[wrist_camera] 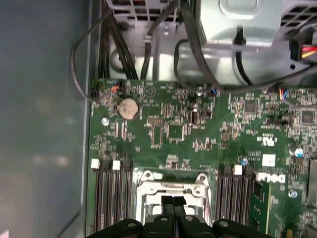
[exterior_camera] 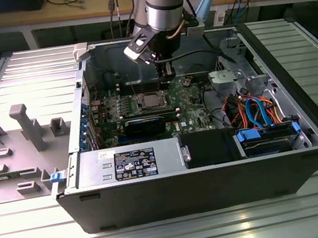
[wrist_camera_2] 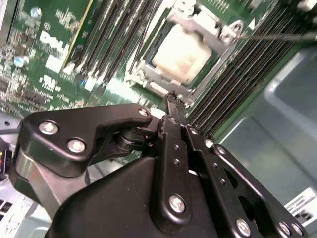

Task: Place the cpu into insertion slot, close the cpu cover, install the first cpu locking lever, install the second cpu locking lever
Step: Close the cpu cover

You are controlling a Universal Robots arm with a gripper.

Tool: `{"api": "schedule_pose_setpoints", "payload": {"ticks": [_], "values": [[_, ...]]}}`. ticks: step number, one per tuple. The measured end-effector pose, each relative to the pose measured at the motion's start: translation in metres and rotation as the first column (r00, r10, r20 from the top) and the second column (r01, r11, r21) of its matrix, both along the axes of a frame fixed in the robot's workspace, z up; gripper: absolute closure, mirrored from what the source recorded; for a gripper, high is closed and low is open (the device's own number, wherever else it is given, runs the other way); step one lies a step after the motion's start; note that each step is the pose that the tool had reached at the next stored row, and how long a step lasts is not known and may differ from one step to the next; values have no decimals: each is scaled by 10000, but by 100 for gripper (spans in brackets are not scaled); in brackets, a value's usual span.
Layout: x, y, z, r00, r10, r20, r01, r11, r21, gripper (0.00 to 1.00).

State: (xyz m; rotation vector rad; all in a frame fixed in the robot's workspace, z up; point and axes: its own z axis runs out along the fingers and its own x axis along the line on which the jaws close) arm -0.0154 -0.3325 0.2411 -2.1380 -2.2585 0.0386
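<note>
Gripper (wrist_camera_2: 172, 103), fingers pressed together on nothing, hovered just off the cpu cover (wrist_camera_2: 214, 30) edge; the cpu (wrist_camera_2: 181, 52) lay straight ahead beneath that frame.

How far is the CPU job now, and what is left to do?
Looks done: the cpu sits in the insertion slot, and the cpu cover lies flat around it. In hand: nothing; the pincer is shut and empty, at the socket's edge. Left: one thin lever rod sticks out sideways, apparently not latched; I cannot tell about the other lever.
</note>
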Motion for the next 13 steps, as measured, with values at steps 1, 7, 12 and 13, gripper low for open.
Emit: {"api": "schedule_pose_setpoints", "payload": {"ticks": [1,7,12,13], "values": [[-17,-3,-12,10000,10,1,-10,10000,3,89],[-130,-22,-116,9989,465,-1,-465,9989,13,89],[-326,-24,-161,9989,464,2,-464,9989,15,89],[-344,-25,-172,9989,464,3,-464,9989,14,89]]}}
